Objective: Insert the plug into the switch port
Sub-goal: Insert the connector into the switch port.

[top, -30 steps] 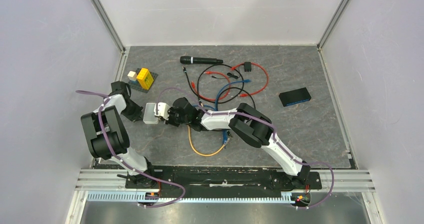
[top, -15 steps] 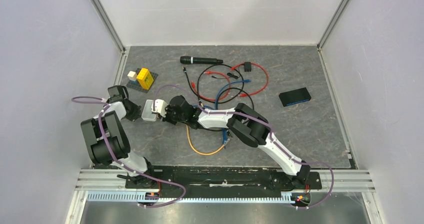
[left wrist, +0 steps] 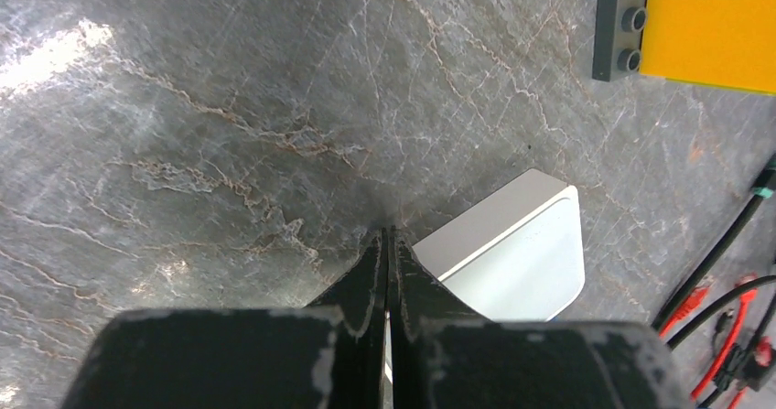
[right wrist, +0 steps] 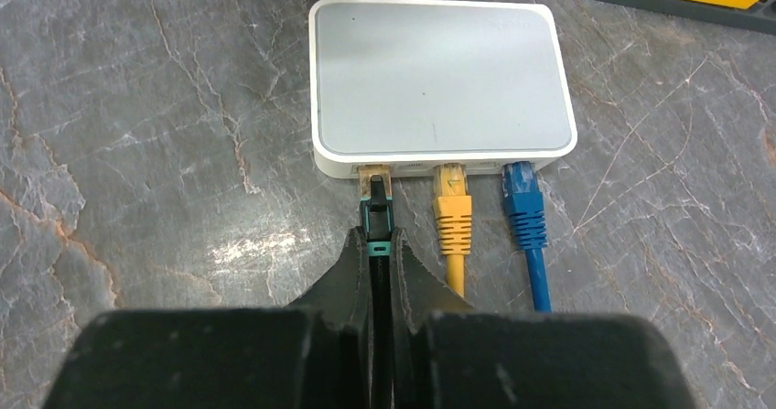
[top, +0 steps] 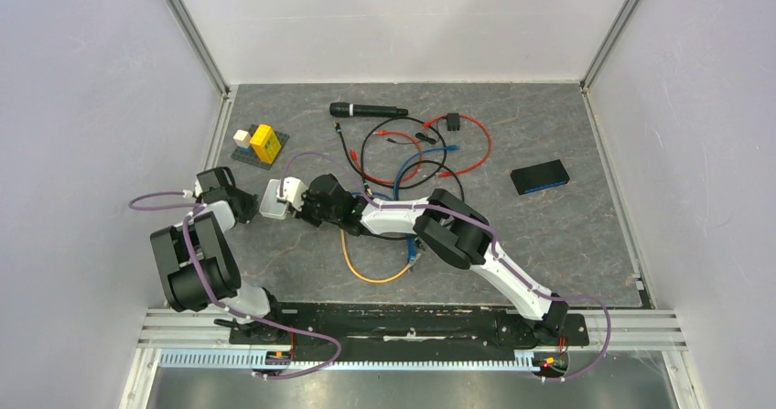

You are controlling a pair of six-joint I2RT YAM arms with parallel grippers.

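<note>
Only close-up: teal plug [right wrist: 376,209] (at port [right wrist: 367,168])

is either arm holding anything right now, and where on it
The right jaws pinch the green plug by its boot, just behind the clear tip at a port of the switch. The left jaws are shut and empty.

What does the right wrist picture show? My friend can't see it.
The right gripper, jaws shut, holds a green plug with its tip at the leftmost switch port of a pale box. A yellow plug and a blue plug sit in the ports beside it.
</note>
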